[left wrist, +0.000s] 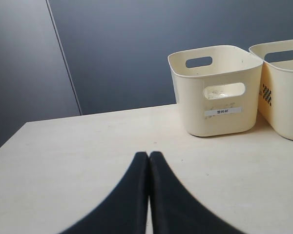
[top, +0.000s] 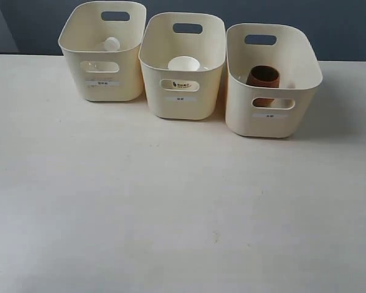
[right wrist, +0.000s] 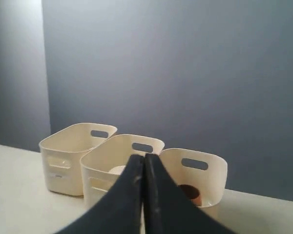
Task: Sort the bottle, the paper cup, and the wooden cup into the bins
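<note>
bare matte table [top: 171, 213], rounded cream bins [top: 182, 64]

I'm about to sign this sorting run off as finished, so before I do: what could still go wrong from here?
Little, as far as I can judge.
1. The three bins stand close together; nudging one could shift its neighbor.
2. The bottle shows only its white cap, so I can't tell whether it stands or leans.
3. The paper cup and wooden cup look upright. Both the left claw and right claw are shut and empty.
</note>
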Controlling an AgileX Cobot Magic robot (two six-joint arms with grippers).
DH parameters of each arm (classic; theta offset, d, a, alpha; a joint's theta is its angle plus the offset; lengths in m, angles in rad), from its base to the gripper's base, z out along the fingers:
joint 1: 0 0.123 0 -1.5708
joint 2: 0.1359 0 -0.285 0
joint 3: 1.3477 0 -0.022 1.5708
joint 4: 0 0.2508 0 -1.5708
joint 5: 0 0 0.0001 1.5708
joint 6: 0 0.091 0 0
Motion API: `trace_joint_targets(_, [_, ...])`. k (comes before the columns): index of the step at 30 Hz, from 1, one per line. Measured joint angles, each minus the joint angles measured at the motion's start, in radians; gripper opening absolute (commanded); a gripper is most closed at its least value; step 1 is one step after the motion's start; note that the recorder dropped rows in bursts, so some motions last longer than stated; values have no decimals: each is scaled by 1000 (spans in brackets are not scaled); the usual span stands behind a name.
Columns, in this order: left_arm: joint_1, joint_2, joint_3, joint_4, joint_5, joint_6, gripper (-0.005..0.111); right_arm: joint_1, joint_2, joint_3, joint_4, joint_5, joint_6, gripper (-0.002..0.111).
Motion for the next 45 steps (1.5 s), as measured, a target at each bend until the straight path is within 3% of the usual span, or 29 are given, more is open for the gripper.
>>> trace_joint_targets(11, [0, 0, 0, 0, 0, 0, 0, -11, 2, 326, 30, -356, -30, 0])
trace_joint_targets(29, [0, 0, 0, 0, 0, 0, 0, -11, 0, 374, 39, -418, -104, 0])
trace_joint_targets(32, [0, 0, 0, 0, 0, 0, 0, -11, 0, 404, -87, -466, 30, 0])
trace_joint_targets(38, [0, 0, 0, 0, 0, 0, 0, -11, 0, 440, -524, -518, 498, 0])
trace_joint_targets(45, [0, 0, 0, 0, 0, 0, 0, -11, 0, 477, -646, -546, 612, 0])
